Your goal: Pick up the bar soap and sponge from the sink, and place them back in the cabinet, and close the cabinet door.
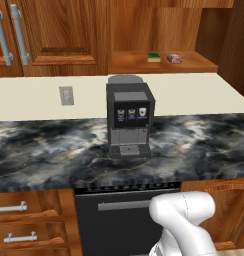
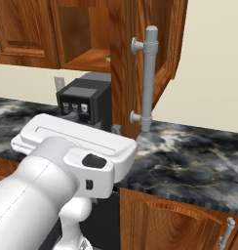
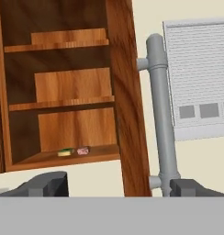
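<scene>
Closing in with fingers (image 3: 116, 186) spread wide and empty, we are risking glancing off the cabinet door's (image 3: 127, 101) handle (image 3: 159, 110) edge.

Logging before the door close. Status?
Claw open, empty, straddling the open cabinet door edge by its handle. Sponge and pink soap on the cabinet's bottom shelf. Coffee machine on the counter below.

Cabinet (image 1: 164, 62) glossy reddish grained wood; door handle (image 2: 149, 78) matt grey metal; surface (image 1: 49, 155) polished dark marble; coffee machine (image 1: 129, 120) matt plastic
</scene>
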{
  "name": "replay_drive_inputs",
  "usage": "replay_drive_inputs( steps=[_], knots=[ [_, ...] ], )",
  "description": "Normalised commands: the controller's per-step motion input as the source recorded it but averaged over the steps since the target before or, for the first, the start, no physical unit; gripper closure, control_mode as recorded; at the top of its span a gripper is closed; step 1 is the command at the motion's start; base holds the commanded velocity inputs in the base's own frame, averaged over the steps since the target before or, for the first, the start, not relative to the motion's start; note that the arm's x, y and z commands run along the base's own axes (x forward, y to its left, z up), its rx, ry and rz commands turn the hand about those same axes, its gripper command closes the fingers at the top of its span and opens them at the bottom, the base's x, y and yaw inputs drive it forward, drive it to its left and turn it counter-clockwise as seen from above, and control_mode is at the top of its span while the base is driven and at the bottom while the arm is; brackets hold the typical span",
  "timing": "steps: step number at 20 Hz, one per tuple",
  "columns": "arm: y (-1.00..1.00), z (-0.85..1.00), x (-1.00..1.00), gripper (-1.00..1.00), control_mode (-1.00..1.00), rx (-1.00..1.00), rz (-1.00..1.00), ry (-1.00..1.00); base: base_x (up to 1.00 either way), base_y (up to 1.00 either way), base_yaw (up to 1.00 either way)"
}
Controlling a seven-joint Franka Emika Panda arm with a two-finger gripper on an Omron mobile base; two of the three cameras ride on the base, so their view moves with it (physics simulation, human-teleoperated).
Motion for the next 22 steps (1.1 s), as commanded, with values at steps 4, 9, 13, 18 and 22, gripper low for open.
replay_drive_inputs(
  steps=[4, 9, 13, 18, 22],
  knots=[
    [-0.18, -0.01, -0.07, -1.0, -1.0, 0.0, 0.0, 0.0, 0.0, 0.0, 0.0],
    [-0.16, -0.01, -0.07, -1.0, -1.0, 0.0, 0.0, 0.0, 0.0, 0.0, 0.0],
    [-0.16, -0.03, -0.02, -1.0, -1.0, 0.0, 0.0, 0.0, 0.0, 0.0, 0.0],
    [-0.16, -0.05, -0.03, -1.0, -1.0, 0.0, 0.04, 0.0, 0.0, 0.0, 0.0],
    [-0.2, -0.07, -0.01, -1.0, -1.0, 0.0, 0.07, 0.0, 0.0, 0.0, 0.0]
  ],
)
